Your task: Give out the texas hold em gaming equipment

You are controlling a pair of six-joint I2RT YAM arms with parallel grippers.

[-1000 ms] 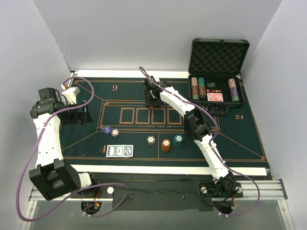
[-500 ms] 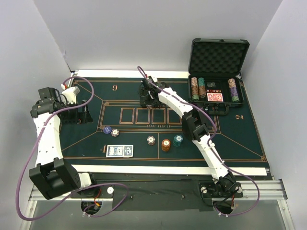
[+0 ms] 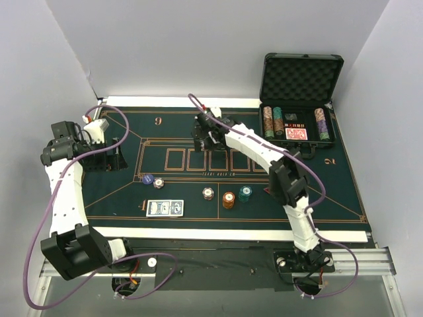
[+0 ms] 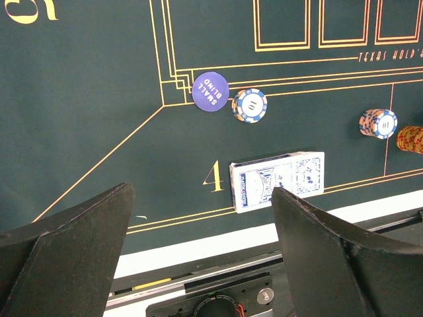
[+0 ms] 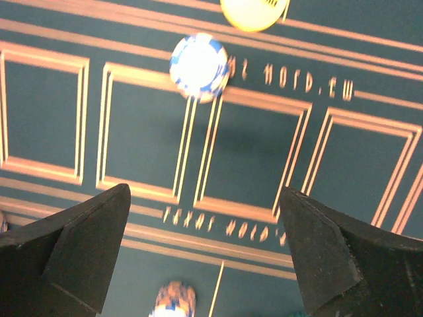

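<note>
A blue-and-white card box lies near the front edge of the green felt mat [image 3: 185,129]. A dark blue disc [image 3: 147,179] [image 4: 210,91] and a white-blue chip [image 3: 158,183] [image 4: 249,105] sit behind it. Further right stand a pale chip [image 3: 208,193] [image 4: 378,123], an orange stack [image 3: 229,198] and a teal stack [image 3: 246,193]. My right gripper [image 3: 206,135] [image 5: 205,191] hangs open over the far middle boxes. Beyond it on the felt lie a white-blue chip [image 5: 199,66] and a yellow disc [image 5: 254,12]. My left gripper [image 3: 114,158] [image 4: 199,198] is open and empty at the left.
An open black foam-lined case [image 3: 301,79] stands at the back right, holding chip stacks [image 3: 268,120] and a red-backed deck [image 3: 296,134]. White walls close in the left, back and right. The mat's white border [image 3: 231,233] runs along the front.
My right gripper has opened over the far middle boxes, and its elbow has swung to the right. The left arm has not moved.
</note>
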